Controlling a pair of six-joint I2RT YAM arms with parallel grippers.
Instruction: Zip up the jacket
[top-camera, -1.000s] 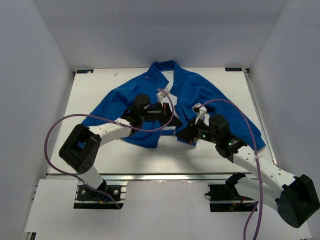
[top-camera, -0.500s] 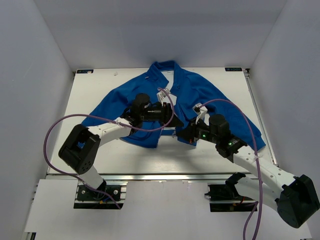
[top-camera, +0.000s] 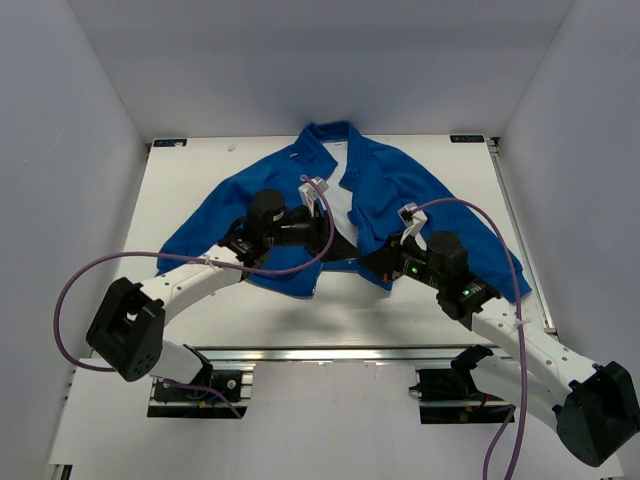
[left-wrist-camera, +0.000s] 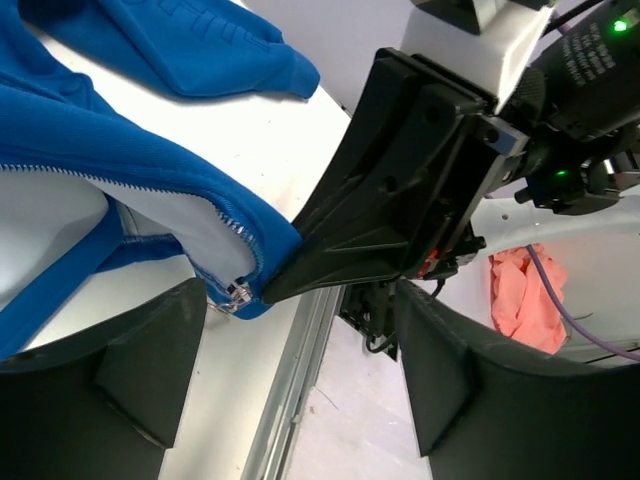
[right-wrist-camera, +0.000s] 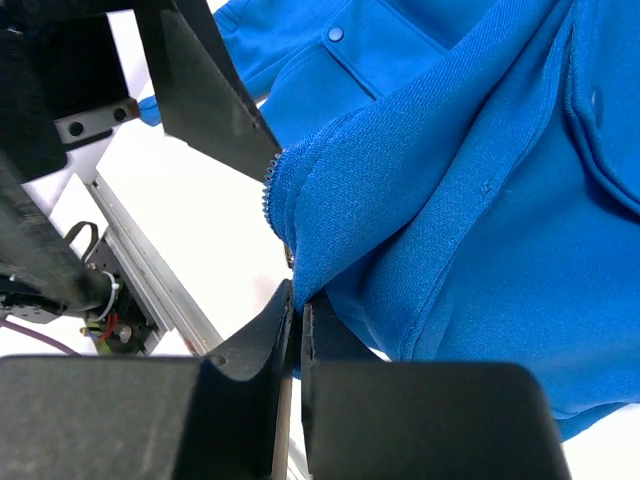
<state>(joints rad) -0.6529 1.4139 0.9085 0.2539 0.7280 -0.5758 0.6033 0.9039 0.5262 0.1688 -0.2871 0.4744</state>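
The right gripper (right-wrist-camera: 296, 300) has its fingers pressed together on the bottom front corner of the jacket (top-camera: 400, 190), and the blue cloth bunches up just above the tips. The left gripper (top-camera: 340, 243) faces it with its fingers (left-wrist-camera: 130, 370) wide apart. The pinched corner sits in the gap between them, nearer one finger, and I can't tell whether it touches.

Beyond both grippers the rest of the jacket lies spread on the white table (top-camera: 185, 175), sleeves out to either side. It is bright blue knit and open down the front, showing white lining. A pale zipper (left-wrist-camera: 235, 225) runs along the edge down to the held corner.
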